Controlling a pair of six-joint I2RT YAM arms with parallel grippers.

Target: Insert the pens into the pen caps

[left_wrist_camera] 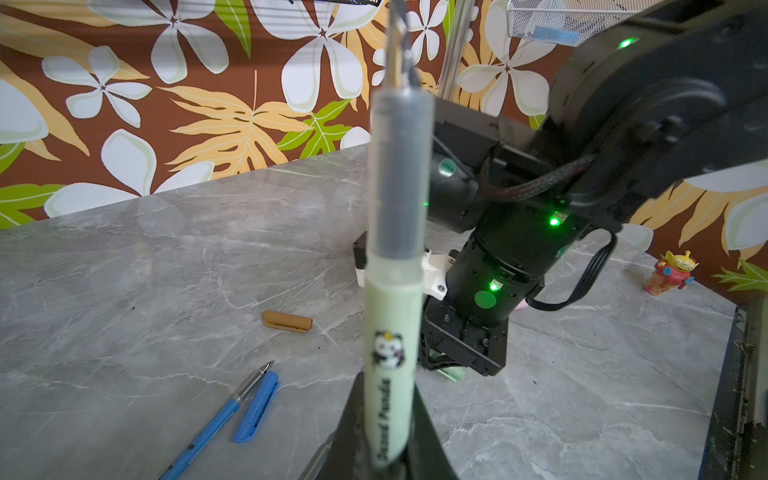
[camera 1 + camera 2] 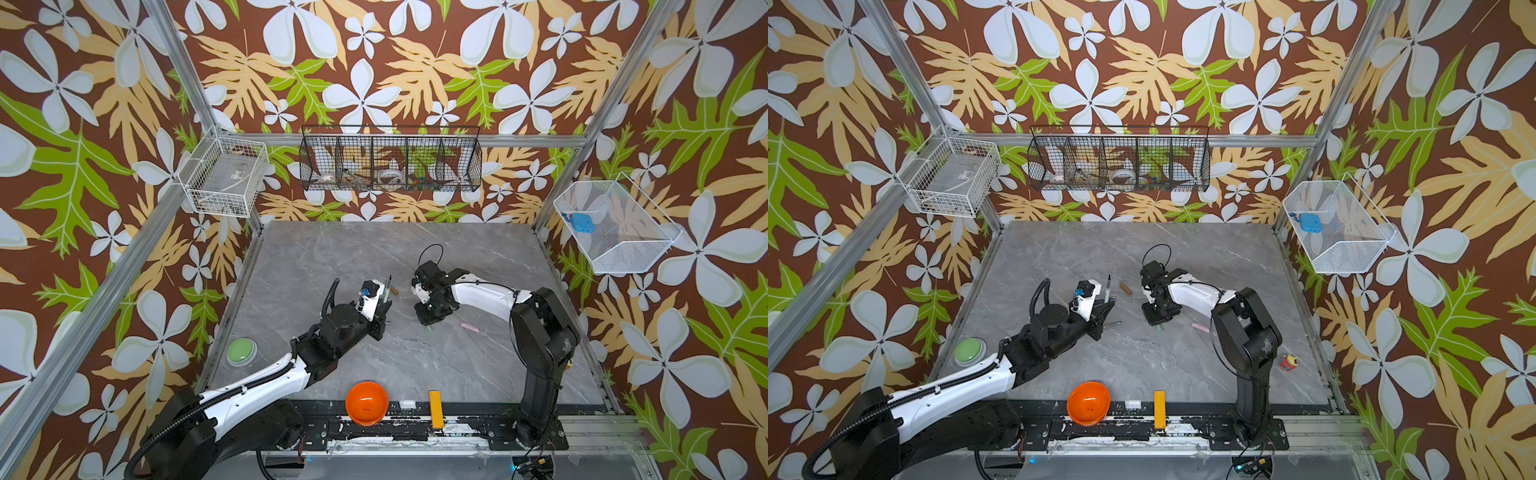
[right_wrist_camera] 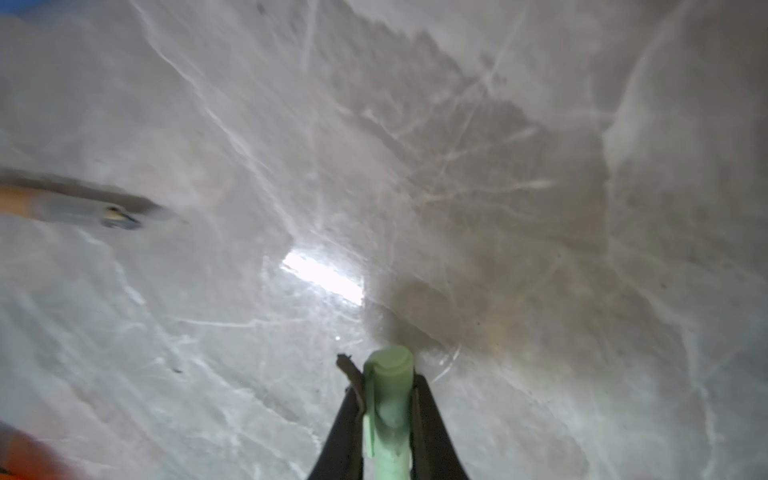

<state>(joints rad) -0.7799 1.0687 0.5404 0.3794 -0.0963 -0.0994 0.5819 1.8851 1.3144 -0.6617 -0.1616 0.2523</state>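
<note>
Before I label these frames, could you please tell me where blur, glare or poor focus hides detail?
Right wrist view: soft throughout, white glare on the table, the brown pen smeared, only the pale green cap fairly crisp. Left wrist view: the pale green pen blurs near the lens, the blue pen is sharp. Both top views: evenly lit, sharp.

Your bench [image 2: 374, 257] looks like polished grey marble, smooth enough to throw back a white glare. The pale green pen [image 1: 390, 332] is matt plastic, turning frosted and translucent toward its tip. The pale green cap [image 3: 388, 386] is smooth, dull plastic. The blue pen [image 1: 208, 429] ends in a clear section and a shiny metal point. You see a glossy plastic sheen on the orange bowl [image 2: 366, 403].
</note>
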